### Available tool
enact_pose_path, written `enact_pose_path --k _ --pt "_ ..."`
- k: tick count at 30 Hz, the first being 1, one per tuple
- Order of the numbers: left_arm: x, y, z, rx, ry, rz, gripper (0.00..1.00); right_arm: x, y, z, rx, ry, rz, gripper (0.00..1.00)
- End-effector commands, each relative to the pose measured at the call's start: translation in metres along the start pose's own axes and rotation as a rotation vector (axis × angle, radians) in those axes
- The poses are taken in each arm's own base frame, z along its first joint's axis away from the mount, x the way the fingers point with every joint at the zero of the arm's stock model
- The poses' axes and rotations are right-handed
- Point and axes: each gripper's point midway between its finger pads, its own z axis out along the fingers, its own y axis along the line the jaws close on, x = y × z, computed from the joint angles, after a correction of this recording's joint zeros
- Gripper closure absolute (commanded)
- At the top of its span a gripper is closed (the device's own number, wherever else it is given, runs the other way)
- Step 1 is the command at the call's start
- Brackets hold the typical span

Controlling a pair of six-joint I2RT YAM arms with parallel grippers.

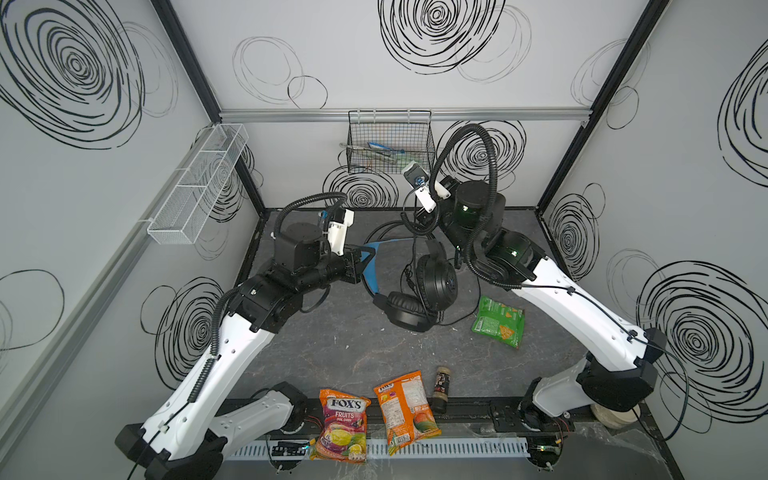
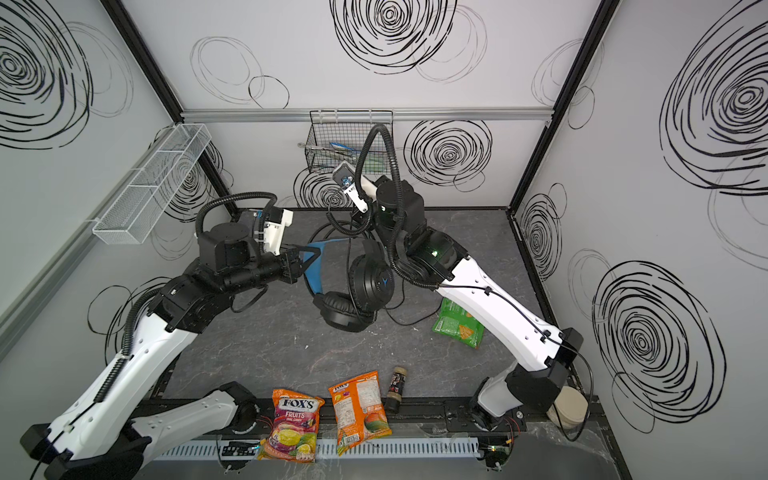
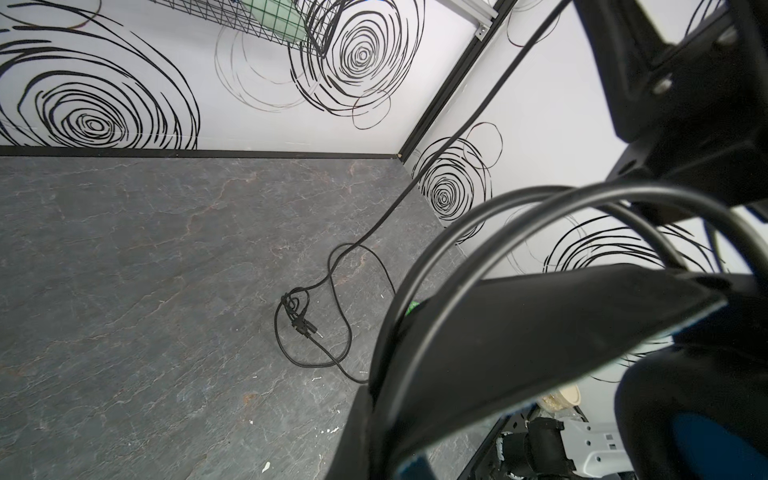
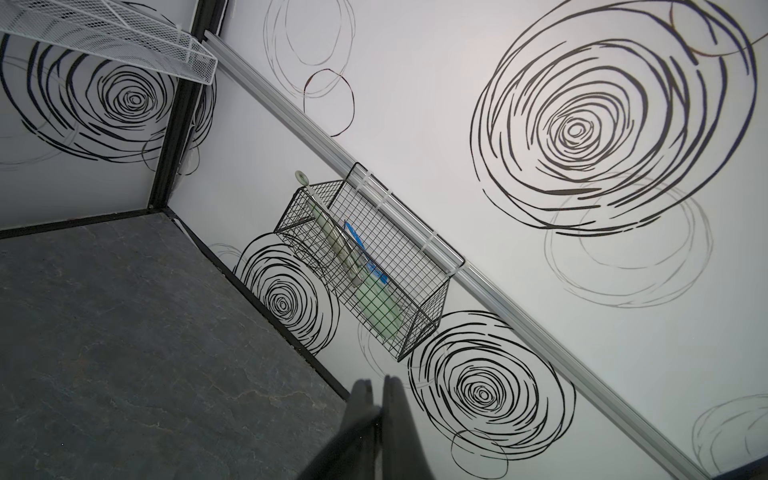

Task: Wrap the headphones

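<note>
Near the middle of the table [image 1: 332, 349], a little toward the back in both top views: the headphones [image 1: 434, 284]. Blue headband [image 1: 371, 270] drawn to a point and pinched in the closed left gripper [image 1: 365, 256]; cups bunched at the far end, one pad-up, one shell-up. Long axis running from the back-left, at the left gripper, to the cups at front-right, arch end toward the left arm. Resting on the table or hanging just above it: cannot tell. Cable [image 3: 309, 328] looped loose on the slate beside the cups, one strand rising taut toward the right gripper [image 4: 376, 397], closed tight; actual pinch on the strand not visible. Near the cups on the right, beside the right forearm: green snack bag [image 1: 498, 322]. Bare slate in front as far as the Fox's bag [image 1: 343, 419], orange bag [image 1: 405, 411] and small jar [image 1: 441, 388] along the front edge. Bare strip behind, up to the black back rim, with the wire basket [image 1: 390, 141] on the wall above.
</note>
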Motion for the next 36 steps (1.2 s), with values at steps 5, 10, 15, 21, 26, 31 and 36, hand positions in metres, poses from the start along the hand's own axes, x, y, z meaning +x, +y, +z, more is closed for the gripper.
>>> enact_pose_path --k 5,10,15,21,26,31,36 --pt "-0.048 -0.056 -0.035 0.199 -0.186 0.102 1.00 -0.013 -0.010 -0.022 -0.096 -0.164 0.226 0.87" --pt "-0.057 -0.066 -0.046 0.217 -0.210 0.137 1.00 -0.006 -0.017 -0.020 -0.152 -0.218 0.385 0.84" --pt "-0.063 -0.070 -0.049 0.237 -0.232 0.110 1.00 0.003 -0.013 -0.016 -0.187 -0.232 0.419 0.84" --pt "-0.074 -0.074 -0.047 0.255 -0.256 0.065 1.00 0.009 0.000 -0.010 -0.235 -0.248 0.437 0.84" --pt "-0.088 -0.085 -0.047 0.303 -0.274 0.013 1.00 0.014 0.010 -0.005 -0.276 -0.264 0.495 0.84" --pt "-0.102 -0.097 -0.047 0.393 -0.301 -0.086 1.00 0.013 0.017 -0.006 -0.344 -0.304 0.590 0.83" --pt "-0.112 -0.095 -0.047 0.366 -0.317 -0.117 1.00 0.015 0.029 -0.004 -0.398 -0.307 0.623 0.82"
